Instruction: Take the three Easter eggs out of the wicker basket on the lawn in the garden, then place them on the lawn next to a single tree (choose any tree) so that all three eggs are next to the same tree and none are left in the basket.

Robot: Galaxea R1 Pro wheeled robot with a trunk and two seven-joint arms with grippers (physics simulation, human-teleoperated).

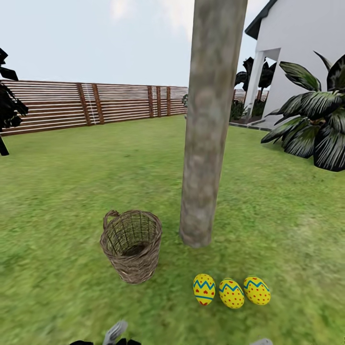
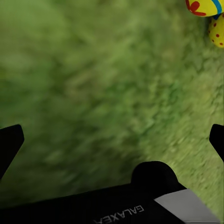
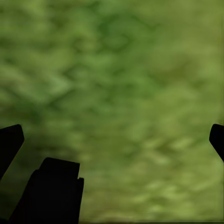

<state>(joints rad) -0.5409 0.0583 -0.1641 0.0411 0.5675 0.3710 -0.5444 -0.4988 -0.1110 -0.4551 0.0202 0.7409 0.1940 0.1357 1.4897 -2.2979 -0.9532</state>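
Head view: three yellow zigzag-banded Easter eggs (image 1: 231,291) lie by the mottled grey-brown tree trunk (image 1: 206,129), satisfying placement; brown wicker basket (image 1: 131,244) looks empty; both tools (image 2: 112,140) (image 3: 112,140) gape, holding nothing.

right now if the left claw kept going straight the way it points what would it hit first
Most likely just the bright green grass lawn: bare turf lies between the open left claw fingertips. The yellow zigzag-banded Easter eggs sit off to one edge of the wrist view, outside that line, though depth is unclear.
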